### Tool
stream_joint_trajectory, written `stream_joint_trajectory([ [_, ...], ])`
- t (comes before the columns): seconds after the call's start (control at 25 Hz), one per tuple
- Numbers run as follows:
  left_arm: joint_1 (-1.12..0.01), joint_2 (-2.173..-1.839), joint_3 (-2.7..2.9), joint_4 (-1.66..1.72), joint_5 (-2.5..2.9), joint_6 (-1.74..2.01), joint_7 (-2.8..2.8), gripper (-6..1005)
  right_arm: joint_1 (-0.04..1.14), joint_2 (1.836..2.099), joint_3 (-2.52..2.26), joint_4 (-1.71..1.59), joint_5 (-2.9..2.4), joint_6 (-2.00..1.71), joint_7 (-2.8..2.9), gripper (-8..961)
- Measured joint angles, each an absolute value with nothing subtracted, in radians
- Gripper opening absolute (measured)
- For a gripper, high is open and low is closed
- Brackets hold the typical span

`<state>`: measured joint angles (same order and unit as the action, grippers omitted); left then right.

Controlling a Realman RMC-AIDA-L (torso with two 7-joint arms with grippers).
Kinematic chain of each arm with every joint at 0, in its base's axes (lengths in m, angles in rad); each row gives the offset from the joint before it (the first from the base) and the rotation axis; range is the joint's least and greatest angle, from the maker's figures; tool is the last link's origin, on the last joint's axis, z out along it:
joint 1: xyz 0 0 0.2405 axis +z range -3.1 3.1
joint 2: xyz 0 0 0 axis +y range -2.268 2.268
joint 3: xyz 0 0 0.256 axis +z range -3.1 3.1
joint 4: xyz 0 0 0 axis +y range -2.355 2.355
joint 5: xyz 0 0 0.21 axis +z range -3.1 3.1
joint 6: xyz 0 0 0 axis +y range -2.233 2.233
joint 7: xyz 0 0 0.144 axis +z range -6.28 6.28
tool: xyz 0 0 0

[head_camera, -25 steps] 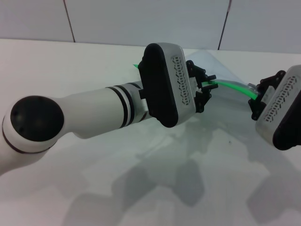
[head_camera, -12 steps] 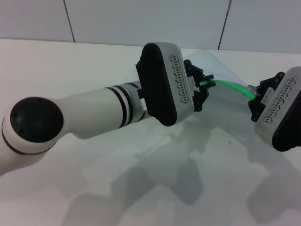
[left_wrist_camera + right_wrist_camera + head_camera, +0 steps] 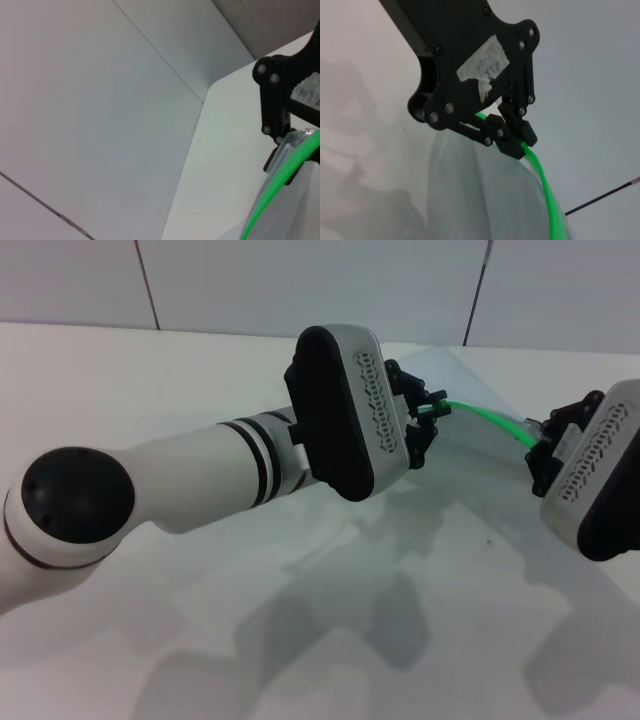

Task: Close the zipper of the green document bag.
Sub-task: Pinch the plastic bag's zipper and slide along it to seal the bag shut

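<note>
1. Holding the zipper (image 3: 485,418) at both ends, I have the bag (image 3: 470,455) lifted off the white desk (image 3: 150,390) so it hangs in the air between my two arms
2. My left end effector (image 3: 425,418) sits at the middle of the head view, its black fingers closed on the zipper's left end; the right wrist view shows that end effector (image 3: 512,137) pinching the green strip (image 3: 545,192) between its tips
3. My right end effector (image 3: 543,445) is at the right edge of the head view, its fingers closed on the other end of the strip; the left wrist view shows it (image 3: 295,160) clamped on the zipper (image 3: 272,197) where the strip meets the bag's corner
4. The zipper runs as a bright green line sloping down from left end effector to right, pulled nearly straight
5. The bag's translucent pale sheet (image 3: 485,200) hangs below the strip, its far corner rising behind the left end effector toward the wall (image 3: 300,280)
6. I cannot make out the slider in any view
</note>
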<state>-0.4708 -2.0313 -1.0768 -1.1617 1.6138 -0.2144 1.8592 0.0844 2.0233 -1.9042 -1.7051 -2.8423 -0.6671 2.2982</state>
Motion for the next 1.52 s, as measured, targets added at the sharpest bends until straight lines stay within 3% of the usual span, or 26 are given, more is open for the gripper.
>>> stream_joint_trajectory([
  [1.52,-0.485,-2.032,-1.111,-1.039,1.614,-0.167,1.834,78,0.068,2.023,-1.887,-1.734,-2.843,-0.667,2.303,54],
])
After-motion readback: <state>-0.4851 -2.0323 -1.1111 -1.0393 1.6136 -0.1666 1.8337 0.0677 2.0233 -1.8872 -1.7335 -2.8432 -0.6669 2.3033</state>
